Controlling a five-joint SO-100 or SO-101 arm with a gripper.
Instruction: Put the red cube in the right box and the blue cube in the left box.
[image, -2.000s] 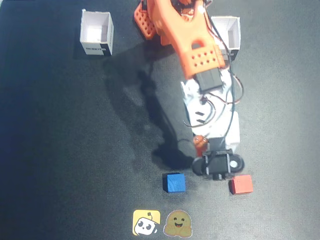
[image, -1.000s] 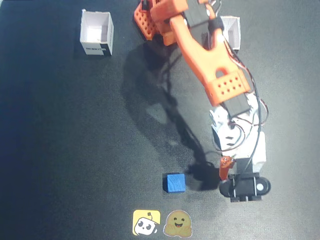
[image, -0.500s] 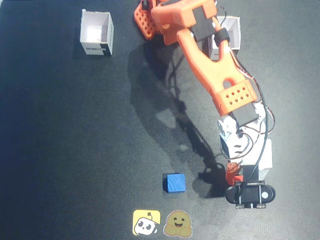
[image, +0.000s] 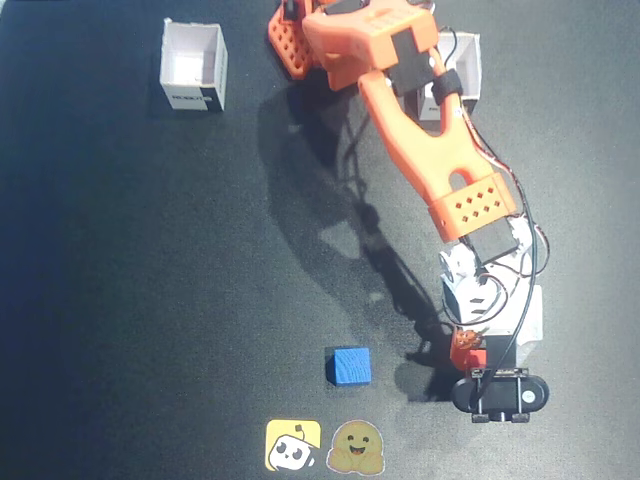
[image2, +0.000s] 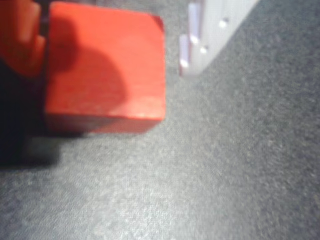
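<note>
Two cubes lie on the dark bench (image: 120, 280), and the red cube (image2: 106, 67) is right at my fingers (image: 472, 352). In the wrist view it fills the upper left, with my orange finger (image2: 20, 37) against its left side and my white finger (image2: 212, 30) a little apart on its right, so my fingers are open around it and not yet closed. In the fixed view only a small red piece shows under my wrist, near the bottom right. The blue cube (image: 348, 366) sits alone, well apart to the left of my fingers in this view, just above two stickers (image: 328, 446). At the top left stands the left box (image: 193, 67), open and upright. The right box (image: 462, 66) is at the top, partly hidden behind my orange arm (image: 430, 150).
</note>
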